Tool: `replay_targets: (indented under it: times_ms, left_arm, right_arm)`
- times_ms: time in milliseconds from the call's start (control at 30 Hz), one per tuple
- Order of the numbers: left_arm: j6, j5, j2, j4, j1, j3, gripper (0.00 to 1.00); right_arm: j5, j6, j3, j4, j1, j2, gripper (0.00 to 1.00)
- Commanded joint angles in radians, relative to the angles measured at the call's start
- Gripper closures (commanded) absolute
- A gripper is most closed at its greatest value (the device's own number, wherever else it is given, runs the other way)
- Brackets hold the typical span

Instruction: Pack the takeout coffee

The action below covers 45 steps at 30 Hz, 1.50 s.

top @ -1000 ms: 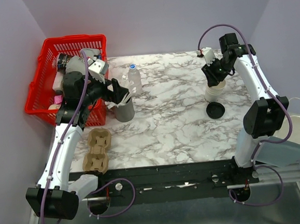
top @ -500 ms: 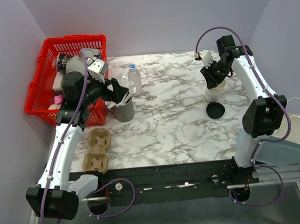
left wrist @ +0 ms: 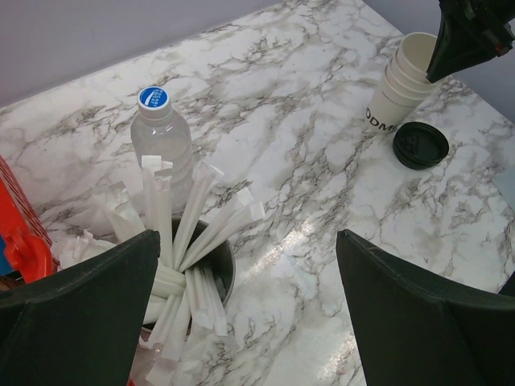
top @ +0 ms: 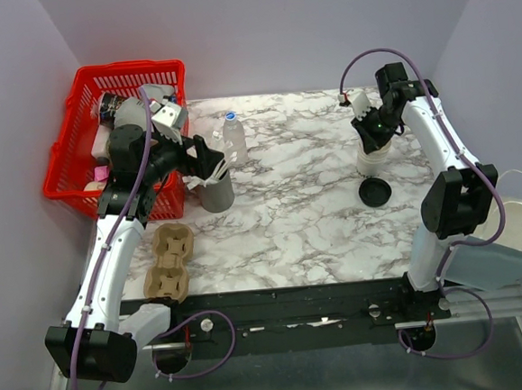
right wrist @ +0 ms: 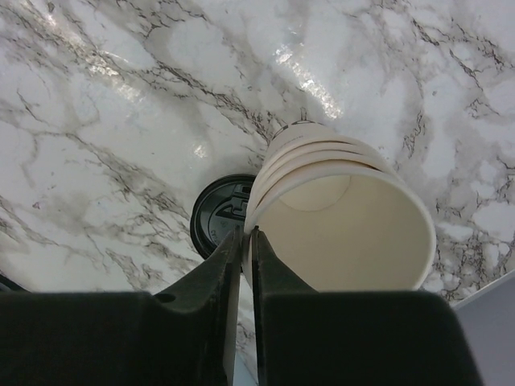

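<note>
The takeout coffee shows as a stack of cream-white paper cups (top: 373, 159) (left wrist: 397, 87) (right wrist: 348, 215) at the table's right rear, without a lid on it. A round black lid (top: 374, 191) (left wrist: 419, 145) (right wrist: 219, 215) lies flat just in front. My right gripper (top: 372, 132) (right wrist: 247, 235) comes down onto the stack, shut on the wall of the top cup, one finger inside the rim and one outside. My left gripper (top: 207, 157) (left wrist: 248, 241) hangs wide open over the left side, holding nothing.
A grey cup of white straws (top: 215, 191) (left wrist: 189, 265) stands under the left gripper, a clear water bottle (top: 233, 136) (left wrist: 161, 137) behind it. A red basket (top: 69, 147) of items sits at far left. A brown cardboard cup carrier (top: 168, 261) lies near the front left.
My right gripper has come down slightly onto the stack, and its fingers have closed from apart onto the top cup's rim. The left arm has not moved.
</note>
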Motion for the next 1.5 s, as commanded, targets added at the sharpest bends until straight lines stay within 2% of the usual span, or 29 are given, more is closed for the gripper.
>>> replay_targets:
  times_ms: [0, 133, 367, 500, 633, 733, 800, 967, 1033, 1067, 1300, 1467]
  left_arm:
    - [-0.018, 0.025, -0.012, 0.024, -0.004, -0.002, 0.01]
    - [-0.015, 0.035, -0.005, 0.024, -0.004, 0.004, 0.01]
    - [-0.019, 0.068, 0.012, 0.023, -0.017, 0.033, 0.01]
    - [-0.048, 0.05, 0.037, 0.024, -0.066, 0.069, 0.01]
    - [-0.091, -0.007, 0.093, 0.049, -0.192, 0.131, 0.01]
    - [-0.183, -0.062, 0.159, 0.093, -0.247, 0.177, 0.01]
    - [-0.252, -0.094, 0.227, 0.127, -0.303, 0.216, 0.01]
    - [-0.26, -0.228, 0.449, 0.098, -0.421, 0.404, 0.01]
    - [-0.329, -0.246, 0.509, 0.147, -0.435, 0.464, 0.01]
    - [-0.426, -0.269, 0.564, 0.17, -0.436, 0.472, 0.01]
    - [-0.63, -0.182, 0.817, 0.297, -0.505, 0.598, 0.02]
    - [-0.768, -0.117, 0.958, 0.471, -0.531, 0.604, 0.02]
  right_arm:
    - [0.035, 0.005, 0.031, -0.02, 0.004, -0.003, 0.91]
    - [0.056, 0.005, 0.058, -0.026, 0.002, -0.023, 0.99]
    - [0.105, -0.021, 0.052, 0.021, 0.005, -0.079, 1.0]
    - [0.141, -0.041, 0.009, 0.072, 0.01, -0.109, 0.99]
    - [0.133, -0.032, -0.006, 0.13, 0.013, -0.141, 0.99]
    - [0.177, -0.036, -0.001, 0.145, 0.024, -0.136, 0.99]
    - [0.196, -0.032, -0.014, 0.17, 0.024, -0.142, 0.99]
    - [0.177, -0.007, 0.0, 0.139, 0.025, -0.119, 0.99]
    - [0.185, 0.0, -0.004, 0.15, 0.025, -0.122, 0.99]
    - [0.199, 0.005, -0.009, 0.159, 0.025, -0.125, 0.99]
    - [0.24, 0.022, 0.09, 0.104, 0.025, -0.086, 1.0]
    - [0.236, 0.048, 0.12, 0.075, 0.025, -0.058, 0.99]
